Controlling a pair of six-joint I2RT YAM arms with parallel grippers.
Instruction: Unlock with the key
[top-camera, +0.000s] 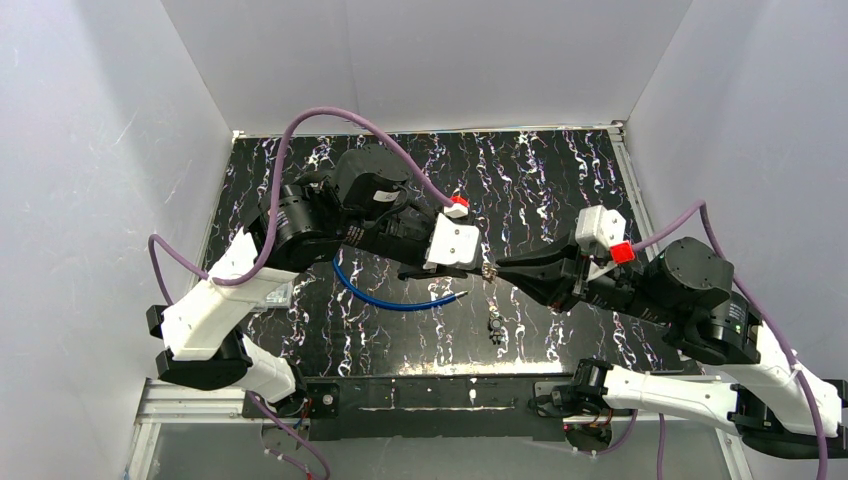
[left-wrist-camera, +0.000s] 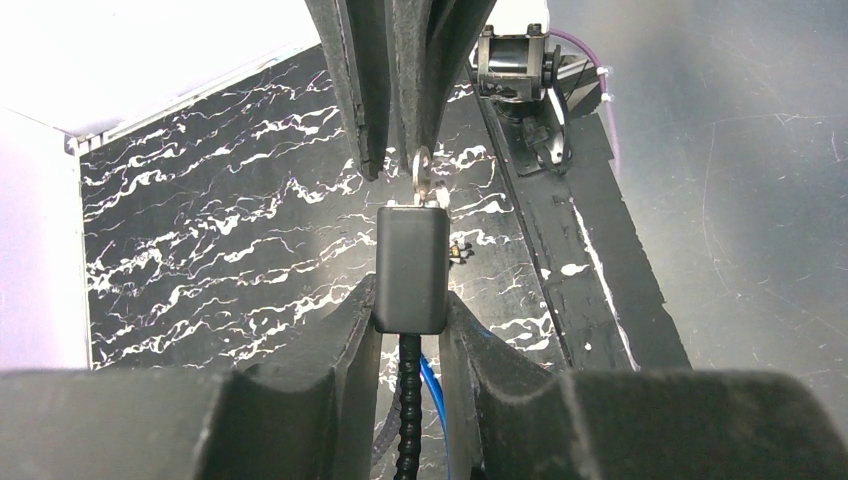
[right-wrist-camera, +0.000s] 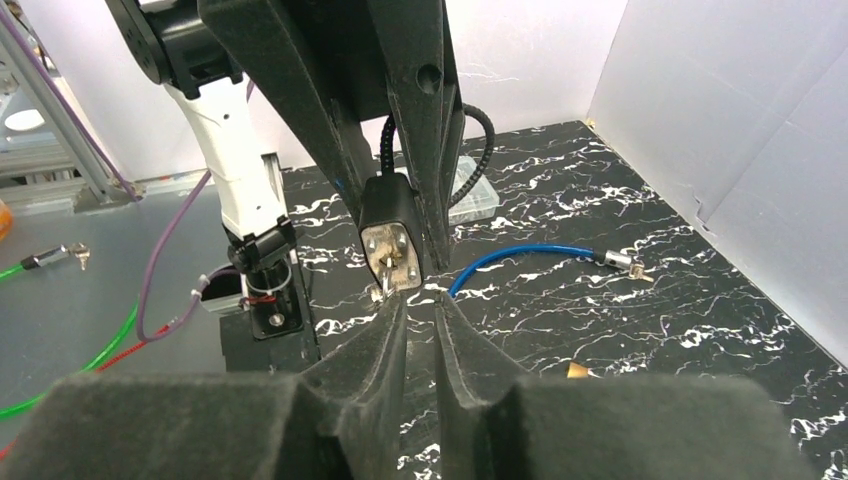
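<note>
A small black lock (left-wrist-camera: 411, 265) on a black ribbed cable (left-wrist-camera: 408, 400) hangs above the table, and my left gripper (left-wrist-camera: 410, 296) is shut on its sides. The silver key (left-wrist-camera: 430, 195) with its ring sits in the lock's end face (right-wrist-camera: 390, 240). My right gripper (right-wrist-camera: 422, 302) meets that end from the opposite side, jaws close together with a narrow gap. The key (right-wrist-camera: 386, 285) lies at the tip of its left finger; whether it is pinched does not show. From above, both grippers meet at mid-table, left gripper (top-camera: 468, 268), right gripper (top-camera: 502, 272).
A blue cable (top-camera: 385, 298) curves over the marble-patterned table (top-camera: 560, 180) under the left arm, its metal end (right-wrist-camera: 622, 262) to the right. A small dark object (top-camera: 495, 325) lies near the front. A clear plastic box (right-wrist-camera: 476, 196) sits left of the lock. White walls enclose the table.
</note>
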